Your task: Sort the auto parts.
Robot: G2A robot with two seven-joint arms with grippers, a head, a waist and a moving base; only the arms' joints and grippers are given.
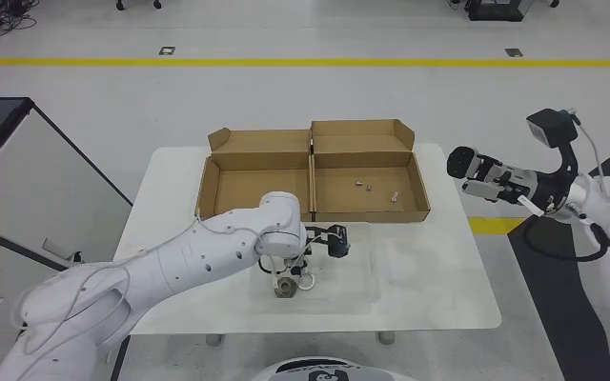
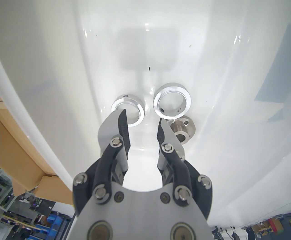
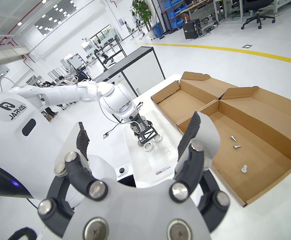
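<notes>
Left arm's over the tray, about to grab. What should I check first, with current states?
1. Left tool open, nothing held: ok.
2. Tool gap around one part: not ok; it sits beside the small ring, not around it.
3. Parts separated: not ok; the big ring overlaps the hub.
4. Left box and right box open: ok; bolts lie in the right box.
5. Right tool away from the tray: ok, open.

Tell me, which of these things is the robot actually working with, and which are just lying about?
In the job: white tray, metal rings and flanged hub in it, cardboard boxes, bolts in one box, left gripper.
Just lying about: black-framed cabinet, office chair, potted plant, yellow floor line.
</notes>
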